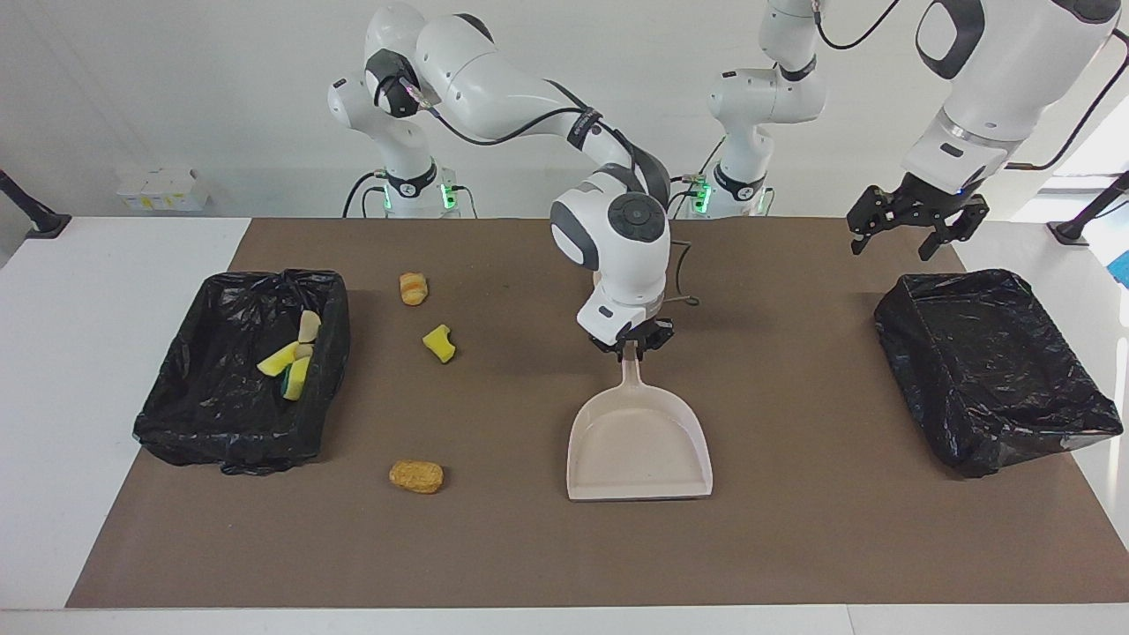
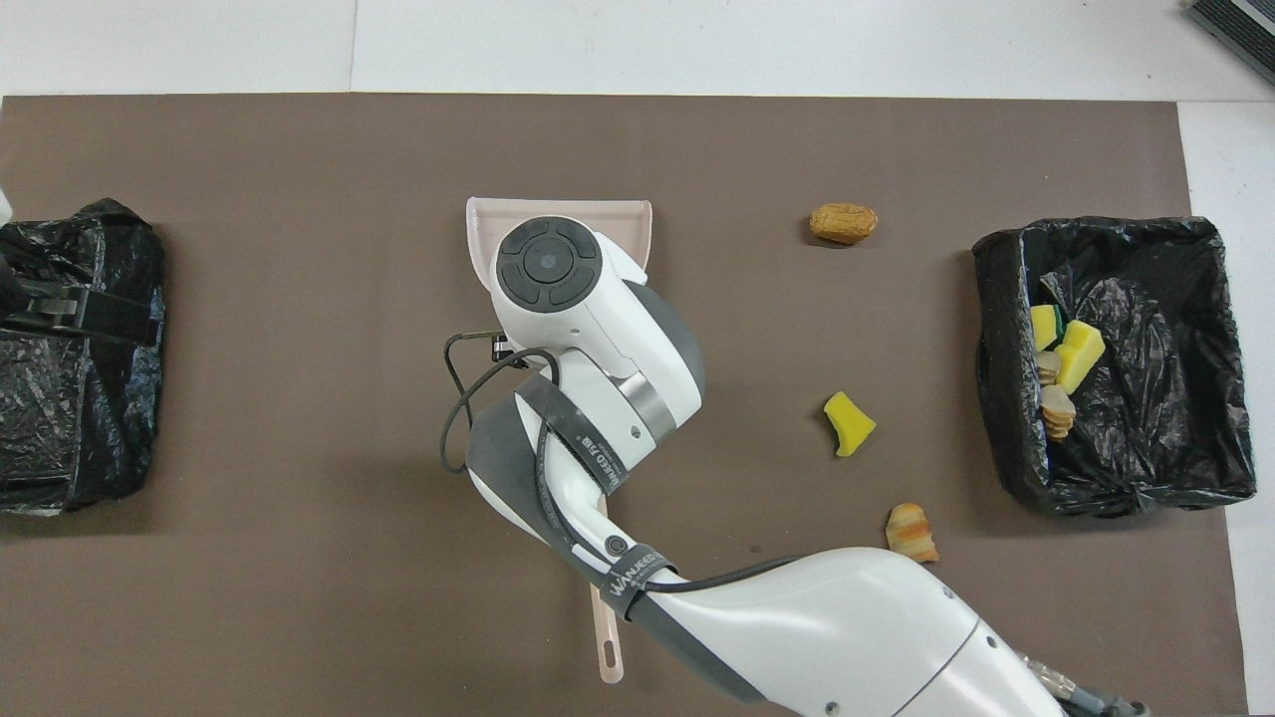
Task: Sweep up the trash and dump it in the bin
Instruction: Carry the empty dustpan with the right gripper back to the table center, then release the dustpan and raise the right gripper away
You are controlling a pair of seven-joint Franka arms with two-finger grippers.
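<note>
Gripping smooth beige dustpan (image 1: pixel 639 437) handle, right hand (image 1: pixel 631 346), crinkled black bin (image 1: pixel 238 366)

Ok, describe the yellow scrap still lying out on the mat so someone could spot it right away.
Start at the black-lined bin holding scraps, at the right arm's end of the table. Three scraps lie on the brown mat beside it; the yellow sponge chunk is the middle one. It alone is bright yellow with a notch; the other two are golden-brown lumps.

In the facing view the lower strip of the brown mat (image 1: pixel 547 556) lies open from edge to edge. At frame centre the dustpan (image 1: pixel 639 445), held by the right gripper (image 1: pixel 631 344), blocks passage. Three scraps (image 1: pixel 416 476) dot the centre-left, and the bins (image 1: pixel 242 370) wall both sides.
</note>
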